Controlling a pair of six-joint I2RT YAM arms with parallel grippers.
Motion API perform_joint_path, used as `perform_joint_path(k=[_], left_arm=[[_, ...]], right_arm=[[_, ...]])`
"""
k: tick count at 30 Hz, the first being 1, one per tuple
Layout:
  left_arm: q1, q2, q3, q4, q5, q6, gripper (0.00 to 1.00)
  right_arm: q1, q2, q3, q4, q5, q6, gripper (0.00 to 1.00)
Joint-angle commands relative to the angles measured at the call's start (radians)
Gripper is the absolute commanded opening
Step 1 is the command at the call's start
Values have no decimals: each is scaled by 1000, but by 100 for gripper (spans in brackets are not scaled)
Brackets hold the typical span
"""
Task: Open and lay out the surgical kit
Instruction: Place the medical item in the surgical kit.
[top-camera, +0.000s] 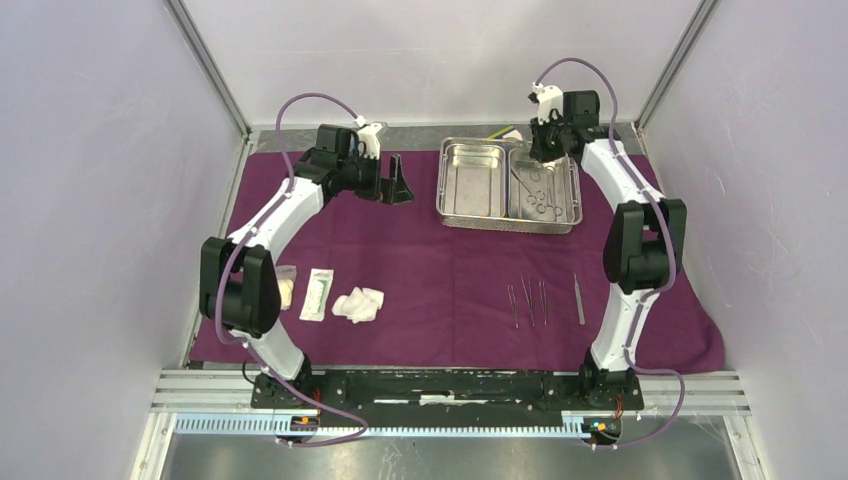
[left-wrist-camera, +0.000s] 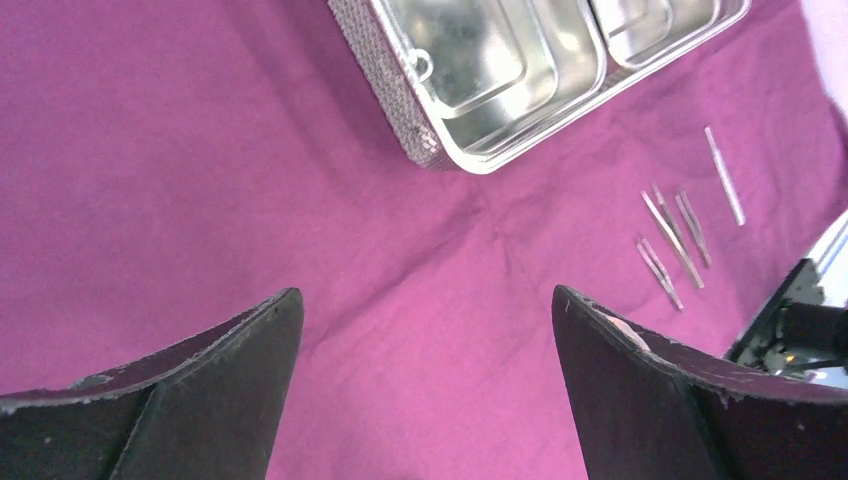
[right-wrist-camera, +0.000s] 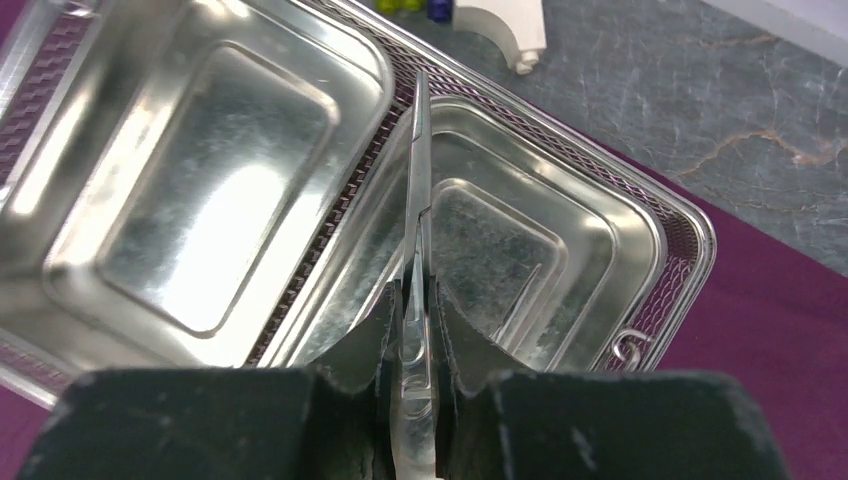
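The dark-purple cloth (top-camera: 450, 270) lies spread flat. The steel two-compartment tray (top-camera: 470, 180) stands at its back; several clamps (top-camera: 540, 192) lie in its right compartment. My right gripper (top-camera: 548, 140) hangs over that compartment's far end, shut on a slim steel instrument (right-wrist-camera: 418, 180) that sticks out past the fingertips above the tray (right-wrist-camera: 200, 180). My left gripper (top-camera: 400, 185) is open and empty just left of the tray, above bare cloth (left-wrist-camera: 425, 292). Slim steel instruments (top-camera: 527, 300) and tweezers (top-camera: 579, 298) lie in a row at front right. Gauze wads (top-camera: 358, 304) and a flat white packet (top-camera: 317, 293) lie at front left.
A small yellow and blue block (right-wrist-camera: 410, 5) and a white part (right-wrist-camera: 505, 25) sit on the grey table behind the tray. Frame posts and pale walls close in both sides. The cloth's right edge (top-camera: 715, 350) droops near the right arm's base.
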Motion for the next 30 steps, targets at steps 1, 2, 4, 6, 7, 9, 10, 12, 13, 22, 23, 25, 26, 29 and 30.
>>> perform_joint_path(k=[1,2,4,6,7,9,10,12,13,22,23,25,26,29,30], left_arm=[[2,34,76,105,97,-154,100],[1,48,96,113,112,-184,100],[-2,79,130,135,141,-245,100],[-9,103,151,186,159,-314,100],[-14,115,155,218,166,-354,99],[-28,137,160,289,177,-409,97],[-39,149,165,322,175,-429,97],[-60,170,166,379,174,-461,95],[-72,179,163,409,176,-481,95],[-124,244,132,636,126,-639,90],[-126,250,136,637,118,-642,89],[-129,261,141,636,100,-647,87],[-129,267,144,636,95,-651,86],[-129,283,154,634,95,-666,82],[-130,287,154,634,94,-669,81]], right_arm=[[47,-143,-71,92,-68,19,0],[61,-161,-89,101,-75,19,0],[99,-191,-121,123,-85,18,0],[142,-219,-155,146,-87,16,0],[162,-234,-176,157,-87,16,0],[205,-258,-207,185,-90,22,0],[222,-268,-221,200,-95,29,0],[258,-279,-239,216,-107,43,0],[271,-283,-244,222,-115,49,0],[328,-301,-305,278,-163,99,0],[330,-301,-311,282,-166,103,0],[328,-304,-320,291,-170,111,0],[329,-306,-324,294,-174,114,0],[330,-313,-334,302,-172,119,0],[329,-315,-334,302,-171,119,0]])
